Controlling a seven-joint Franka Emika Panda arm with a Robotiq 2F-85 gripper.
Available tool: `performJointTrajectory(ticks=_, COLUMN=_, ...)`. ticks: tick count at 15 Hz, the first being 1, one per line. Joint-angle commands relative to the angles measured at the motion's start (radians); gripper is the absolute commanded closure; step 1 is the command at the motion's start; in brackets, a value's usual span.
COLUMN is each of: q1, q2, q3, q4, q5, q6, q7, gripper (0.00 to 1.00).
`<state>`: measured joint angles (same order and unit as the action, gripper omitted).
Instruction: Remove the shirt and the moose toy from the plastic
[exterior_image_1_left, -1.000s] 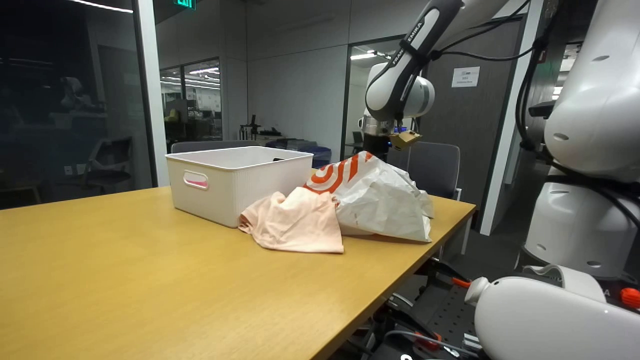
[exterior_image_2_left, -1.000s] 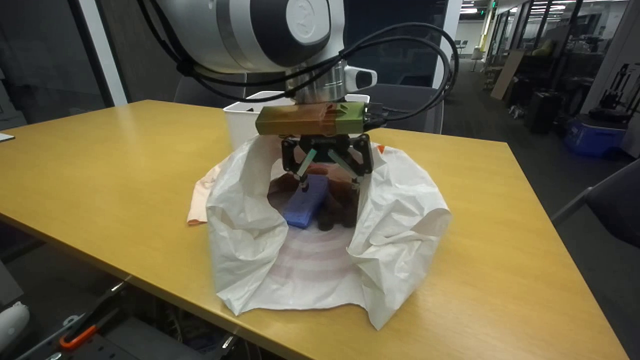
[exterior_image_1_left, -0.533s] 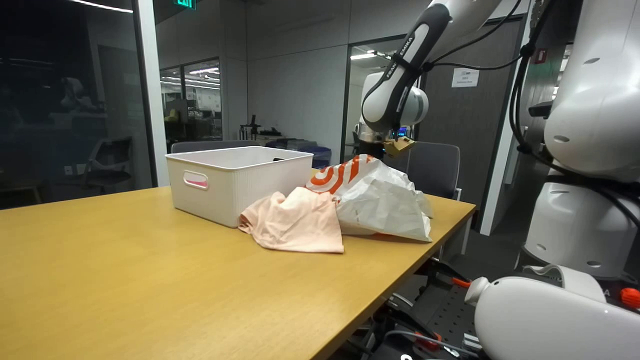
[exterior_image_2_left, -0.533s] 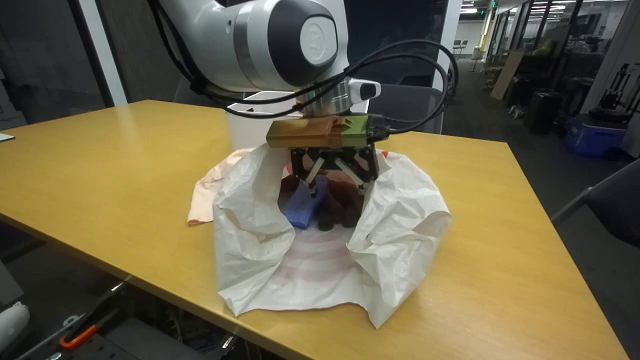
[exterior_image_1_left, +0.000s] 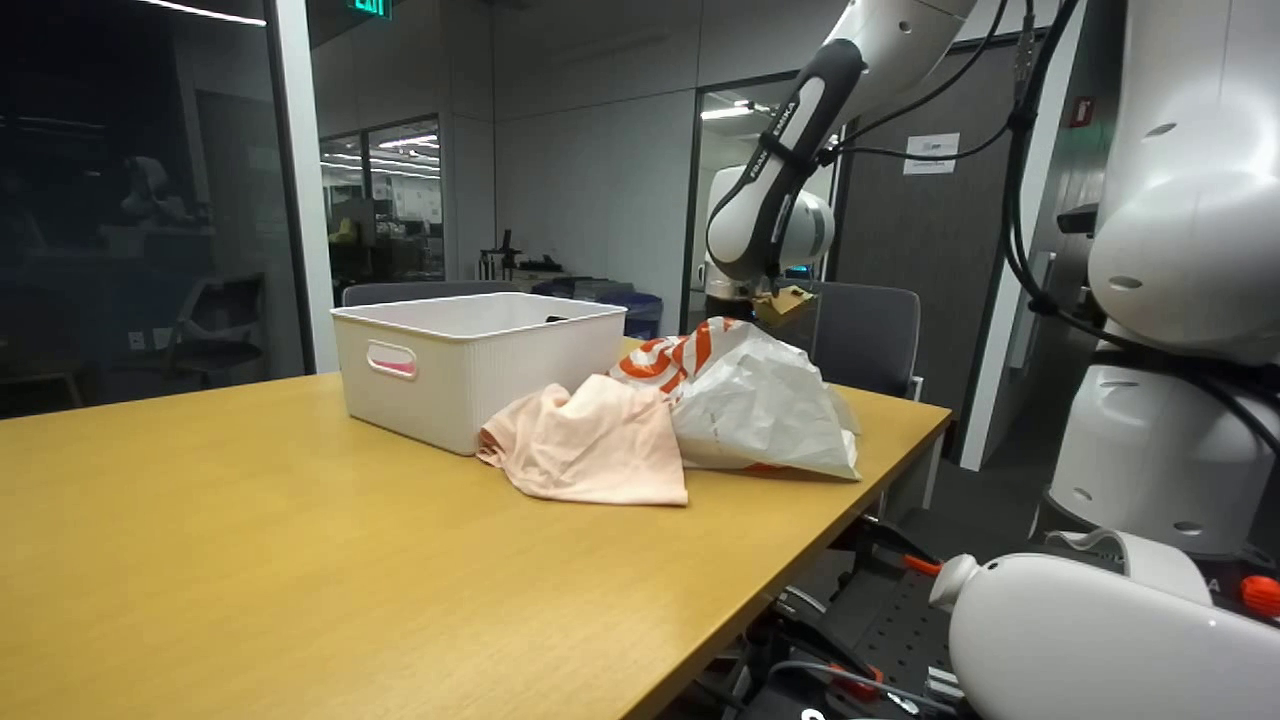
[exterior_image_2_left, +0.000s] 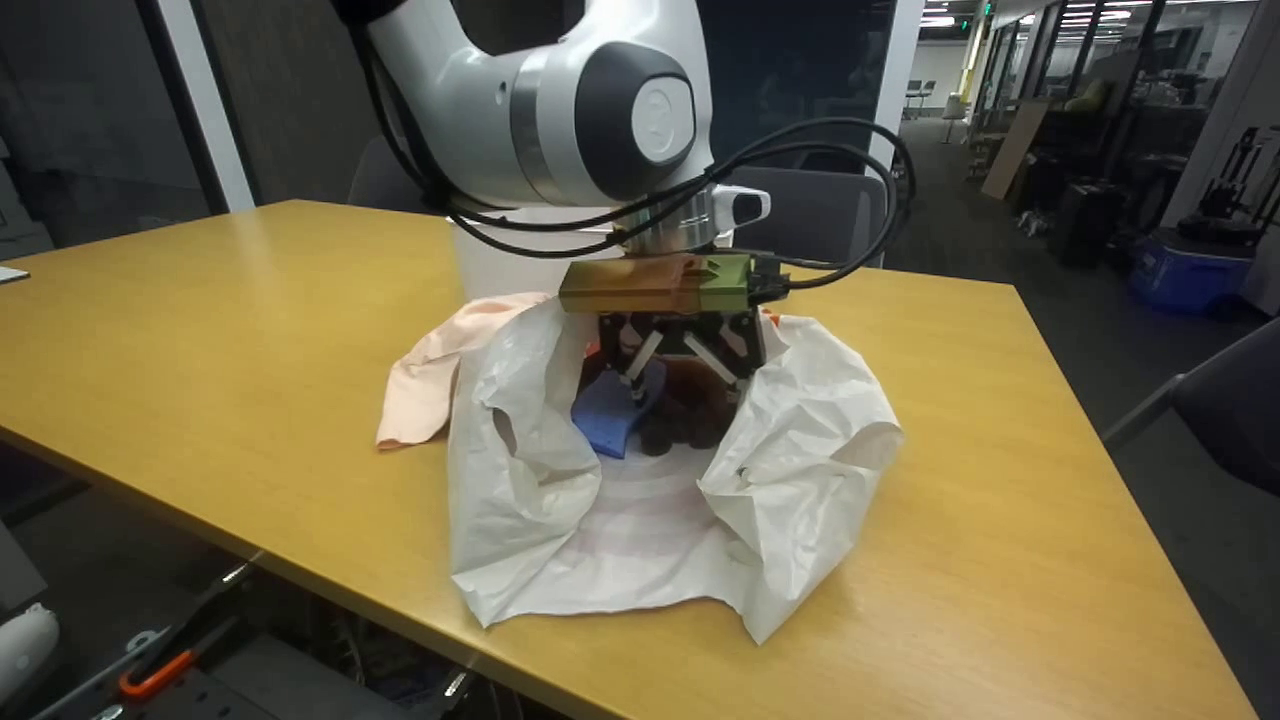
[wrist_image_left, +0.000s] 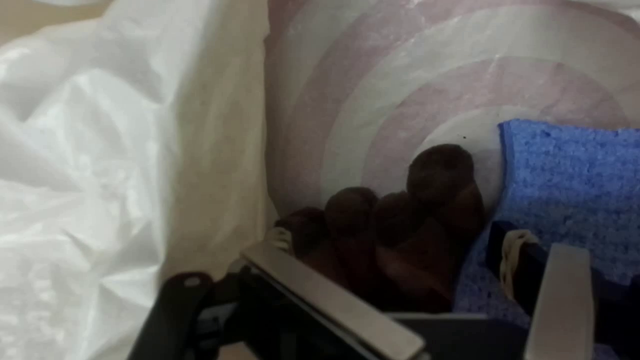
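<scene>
The white plastic bag with red rings lies with its mouth open, facing the camera in an exterior view. The brown moose toy is inside; its dark feet show in the wrist view, the rest is hidden. My gripper is in the bag mouth, open, fingers apart above and around the toy. In the wrist view the gripper has one finger at the bag side and one against or over the blue sponge. The pale pink shirt lies on the table outside the bag, also seen in an exterior view.
A blue sponge-like block lies in the bag beside the toy, large in the wrist view. A white bin stands behind the shirt and bag. The table edge is close to the bag. Chairs stand behind.
My gripper has moved lower and deeper into the bag, still open. The bag's top has sagged and its side has shifted inward, uncovering more of the shirt. The blue block has bent under a finger.
</scene>
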<state>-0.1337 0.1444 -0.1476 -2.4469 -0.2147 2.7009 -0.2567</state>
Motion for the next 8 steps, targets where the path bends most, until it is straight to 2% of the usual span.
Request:
performJointTrajectory(ticks=1, q1=-0.003, q2=0.036, q3=0.017, q4=0.044, q5=0.020, q6=0.013, q7=-0.008, gripper=0.00)
performJointTrajectory(ticks=4, q1=-0.016, q2=0.058, q3=0.027, q4=0.064, q5=0.054, q6=-0.011, q7=-0.039, gripper=0.00)
performJointTrajectory(ticks=5, q1=-0.018, q2=0.066, q3=0.027, q4=0.068, q5=0.059, q6=-0.012, q7=-0.041, gripper=0.25)
performJointTrajectory(ticks=6, q1=-0.024, q2=0.069, q3=0.034, q4=0.069, q5=0.086, q6=-0.013, q7=-0.065, gripper=0.25)
performJointTrajectory(ticks=8, q1=-0.027, q2=0.075, q3=0.036, q4=0.071, q5=0.104, q6=-0.011, q7=-0.075, gripper=0.42)
